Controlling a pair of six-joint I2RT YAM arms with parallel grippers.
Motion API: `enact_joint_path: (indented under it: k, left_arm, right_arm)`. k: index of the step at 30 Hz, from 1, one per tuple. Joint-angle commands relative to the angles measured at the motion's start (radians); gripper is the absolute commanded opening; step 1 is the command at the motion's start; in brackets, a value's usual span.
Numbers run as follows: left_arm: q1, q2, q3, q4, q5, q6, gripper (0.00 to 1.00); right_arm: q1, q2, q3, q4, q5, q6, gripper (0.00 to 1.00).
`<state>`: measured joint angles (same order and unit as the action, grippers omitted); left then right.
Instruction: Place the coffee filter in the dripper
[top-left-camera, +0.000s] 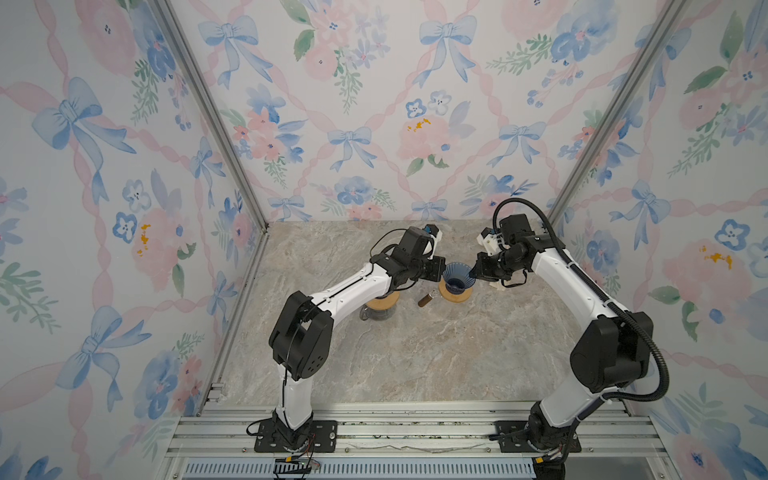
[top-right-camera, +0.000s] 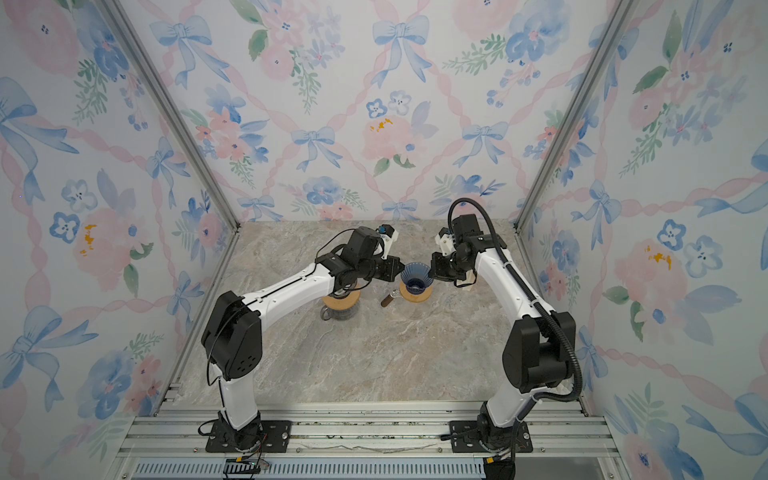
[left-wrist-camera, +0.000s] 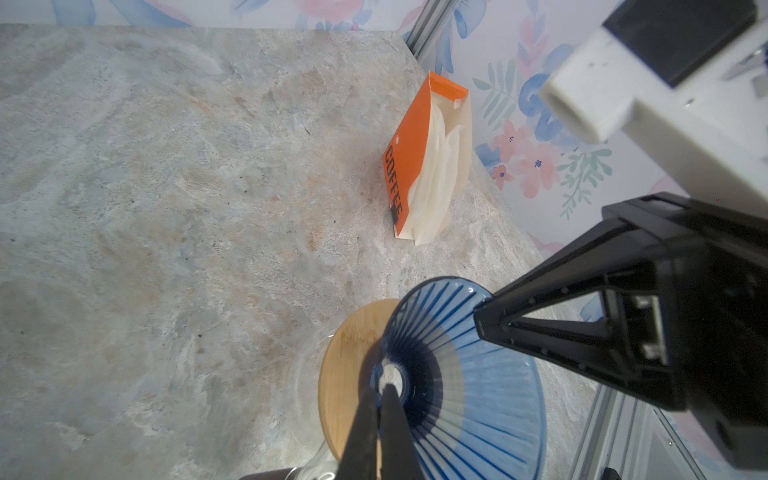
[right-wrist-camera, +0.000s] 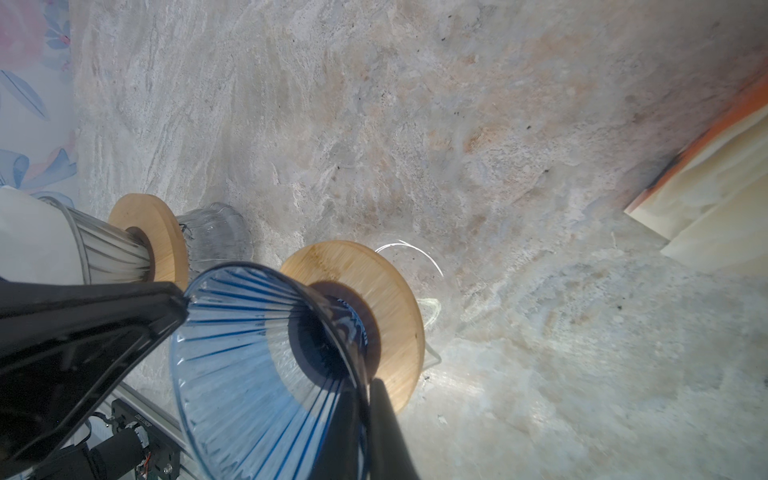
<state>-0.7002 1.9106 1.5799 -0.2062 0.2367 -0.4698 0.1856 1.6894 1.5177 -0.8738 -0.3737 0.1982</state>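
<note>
Both are pinching blue dripper (top-left-camera: 456, 277) rim: left gripper (top-left-camera: 444, 271) 9 o'clock, right gripper (top-left-camera: 472, 273) 3; second dripper (top-left-camera: 383, 301) crowding at 8.

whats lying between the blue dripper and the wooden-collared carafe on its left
The brown wooden handle of the blue dripper's own carafe sticks out between the blue dripper and the wooden-collared carafe. It shows in both top views.

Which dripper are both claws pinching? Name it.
The blue dripper, its rim pinched by the left claw and right claw; the clear dripper beside it stands free, white inside.
</note>
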Motion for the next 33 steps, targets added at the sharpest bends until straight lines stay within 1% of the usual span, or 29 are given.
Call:
enact_joint_path:
  k: [1, 16, 27, 33]
  left_arm:
    - [0.01, 0.04, -0.046, -0.069, -0.01, -0.006, 0.03]
    - [0.01, 0.038, -0.106, -0.069, -0.01, -0.015, 0.01]
    - [0.01, 0.019, -0.153, -0.068, -0.027, -0.017, 0.0]
    - [0.009, 0.015, -0.144, -0.068, -0.024, -0.018, 0.0]
  right_arm:
    - [0.0, 0.04, -0.039, -0.034, 0.041, 0.004, 0.09]
    - [0.025, 0.046, -0.05, -0.022, 0.055, 0.01, 0.08]
    - [0.038, 0.003, -0.159, 0.071, 0.076, 0.014, 0.07]
    - [0.04, 0.009, -0.132, 0.042, 0.073, 0.01, 0.09]
